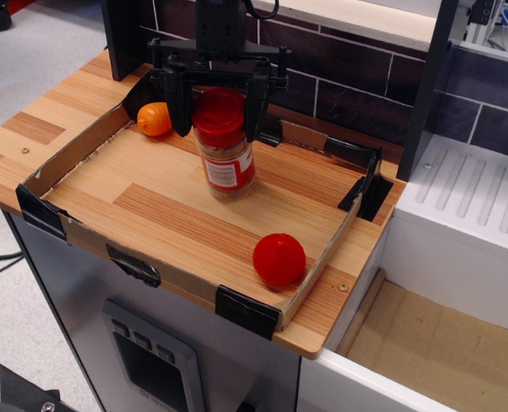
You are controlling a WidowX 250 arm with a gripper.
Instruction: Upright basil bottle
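Note:
The basil bottle (226,154) is a clear jar with a wide red cap, a red-and-white label and brownish contents. It stands nearly upright, cap up, in the middle back of the shallow cardboard tray (65,163). My black gripper (217,112) comes down from above and its two fingers sit on either side of the red cap, shut on it. I cannot tell whether the jar's base touches the tray floor.
An orange carrot-shaped toy (154,118) lies in the tray's back left corner, partly behind my left finger. A plain red ball (279,258) rests near the tray's front right corner. A dark brick wall stands behind, and a white sink unit (477,223) is to the right.

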